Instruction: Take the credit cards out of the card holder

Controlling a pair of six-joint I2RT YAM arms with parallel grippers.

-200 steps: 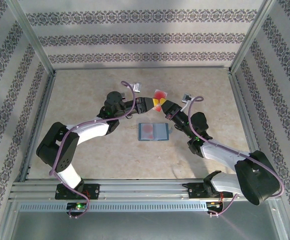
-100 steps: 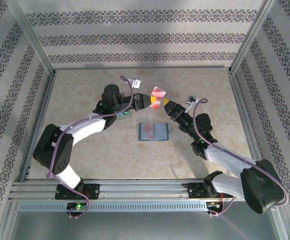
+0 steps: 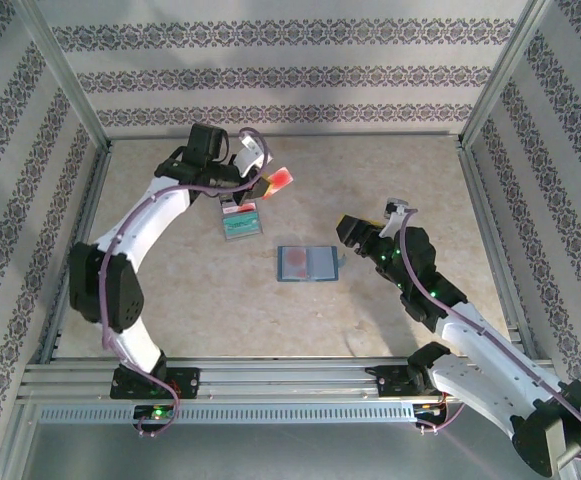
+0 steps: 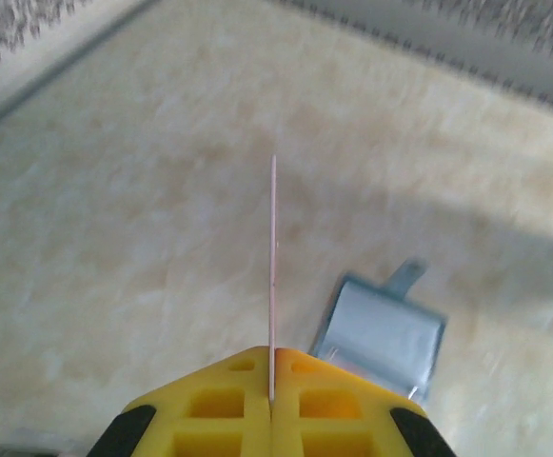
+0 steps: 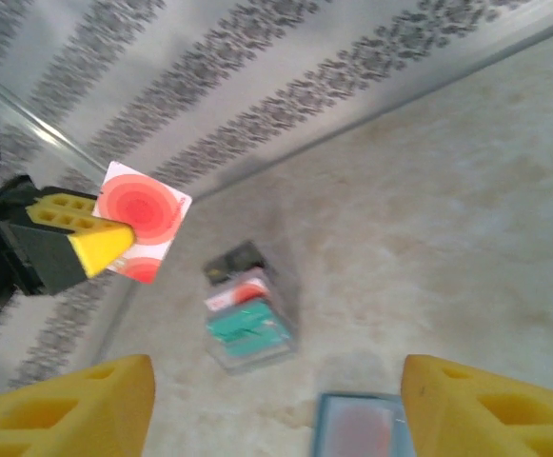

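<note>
Risk: red-and-white card [image 3: 282, 179] pinched by one edge only in clenched left gripper [image 3: 267, 186], held in air. Could twist or slip out, or flutter past card stack [image 3: 241, 222] if let go from there.

Card beyond and left of card holder [image 3: 308, 263]; stack lies left of both.

Holder lies open and flat. Left panel looks pinkish, likely another card inside. Holder looks light: may slide or lift when that card is pulled.

Right gripper [image 5: 274, 405] just right of holder, jaws spread, empty.
</note>
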